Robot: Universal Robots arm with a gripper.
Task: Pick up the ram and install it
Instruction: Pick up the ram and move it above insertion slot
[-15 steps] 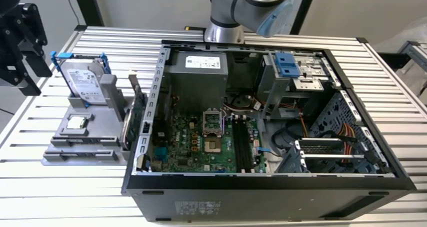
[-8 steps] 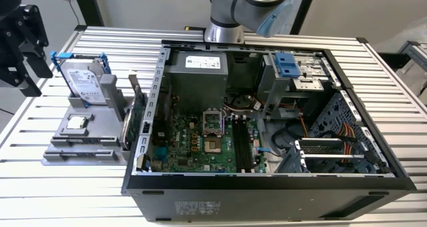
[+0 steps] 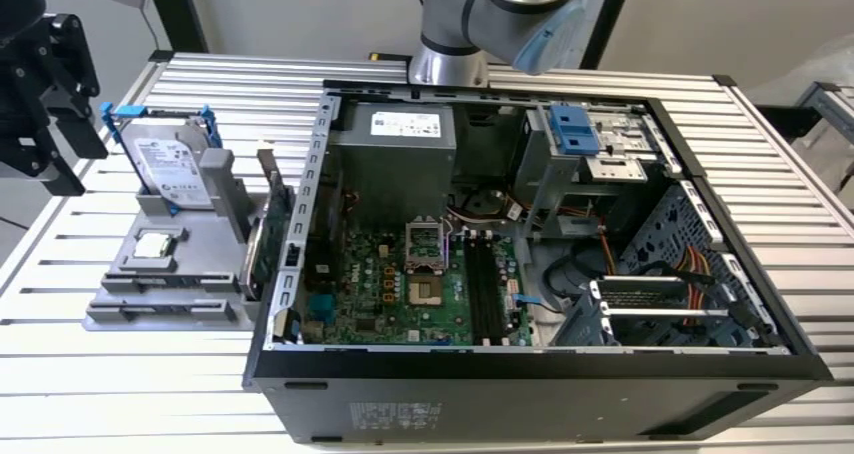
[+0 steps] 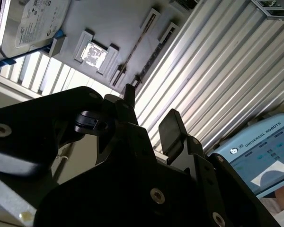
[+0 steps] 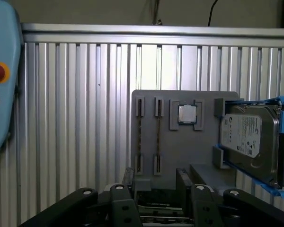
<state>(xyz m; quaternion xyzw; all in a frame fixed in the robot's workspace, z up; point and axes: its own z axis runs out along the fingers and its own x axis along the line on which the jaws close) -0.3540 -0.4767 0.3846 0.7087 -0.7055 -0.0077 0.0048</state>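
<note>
Fingers [image 5: 183,179] spread apart, empty, well clear of the ram [image 5: 158,137].

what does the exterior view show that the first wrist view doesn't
Exterior view: the open computer case with its motherboard, the arm's base, and a green card standing on edge beside the case.

First wrist view: the ram, two thin sticks edge-up in their slots, and a teach pendant with a red button.

Both: the gray holder, the hard drive with blue rails, the processor chip, the slatted table, and the hand, open and holding nothing.
</note>
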